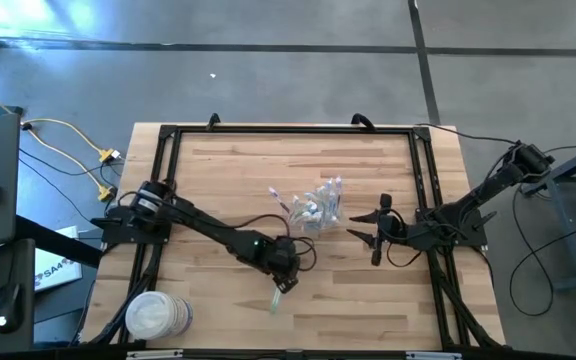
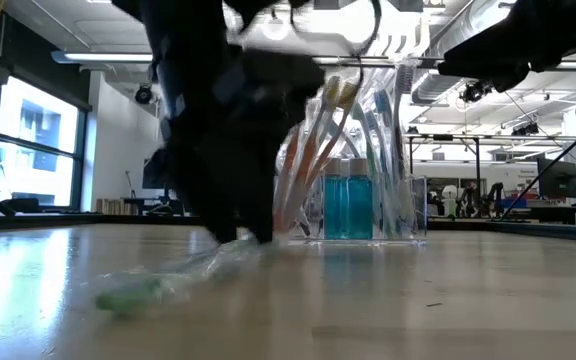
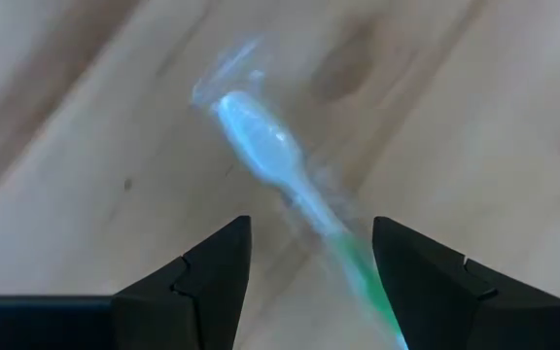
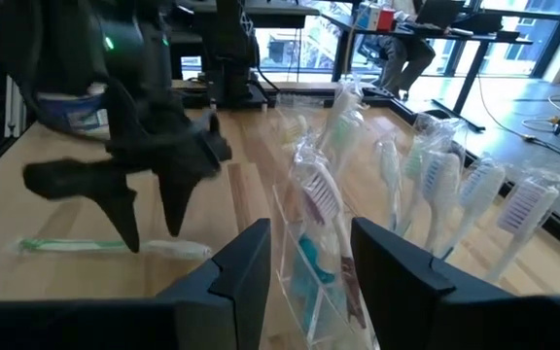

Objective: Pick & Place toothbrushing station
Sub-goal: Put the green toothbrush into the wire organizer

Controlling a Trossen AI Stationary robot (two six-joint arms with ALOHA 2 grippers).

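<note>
On the counter (image 1: 218, 300) near the front edge lies a wrapped green toothbrush (image 3: 290, 185), between the open fingers of the left pincer (image 3: 309, 262). Close squarely across its handle, low, so the wrapper doesn't slip. Farther back, the right pincer (image 4: 309, 253) waits open beside the clear container (image 1: 318, 208) of brushes.

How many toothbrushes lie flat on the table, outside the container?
1. A green toothbrush in clear wrap lies under the left gripper, apart from the container. Others stand inside the container.
</note>
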